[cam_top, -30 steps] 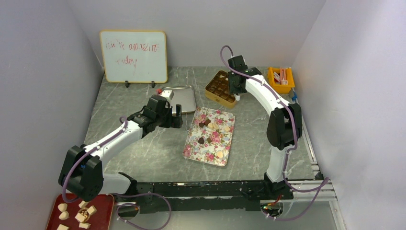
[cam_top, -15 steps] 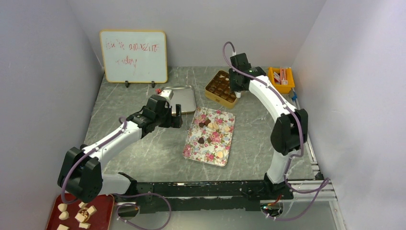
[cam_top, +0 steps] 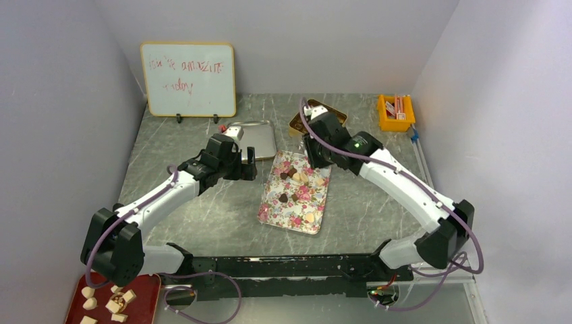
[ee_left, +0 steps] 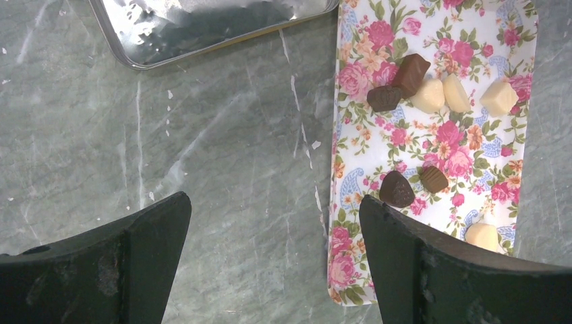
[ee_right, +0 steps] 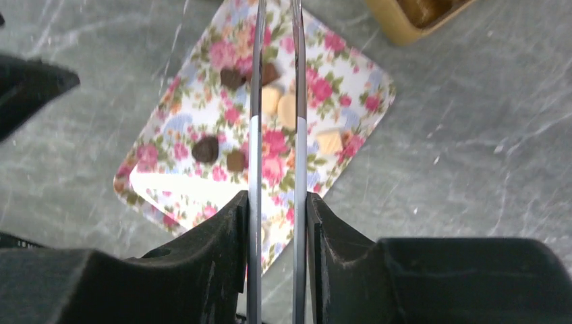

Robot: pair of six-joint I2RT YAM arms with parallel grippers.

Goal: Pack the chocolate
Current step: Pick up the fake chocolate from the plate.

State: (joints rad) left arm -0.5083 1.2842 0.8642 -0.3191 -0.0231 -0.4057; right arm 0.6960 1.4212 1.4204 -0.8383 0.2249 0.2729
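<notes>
Two arms are reaching in over a grey marbled table (cam_top: 202,209). At the far left, below the table's near corner, a red tray (cam_top: 148,289) is carrying several pale beige chunks (cam_top: 111,305). Further back, a whiteboard (cam_top: 189,79) with red scribble is standing at the table's far edge.

The left gripper (ee_left: 273,209) is hovering over bare table with its jaws spread wide and nothing between them. It is sitting just left of the floral tray (cam_top: 287,214), with a shallow silver tray (cam_top: 262,138) lying just beyond it.

Eight chocolates (ee_left: 427,96) are lying loose on the floral tray. Two dark pieces and three cream ones are clustering at its far end. A dark heart-shaped piece (ee_left: 396,190) and a small brown one (ee_left: 434,179) are resting side by side near the middle, and one more cream piece (ee_left: 482,235) is lying toward the near end.

The right gripper (ee_right: 276,20) is hanging above the far-end cluster, its thin fingers (ee_right: 255,135) standing parallel with only a narrow gap. Nothing is showing in their grasp, though the tips are running out of the wrist view.

Beyond it a gold box (ee_right: 398,28) is sitting partly hidden behind the arm, and an orange bin (cam_top: 394,125) is standing in the far right corner.
</notes>
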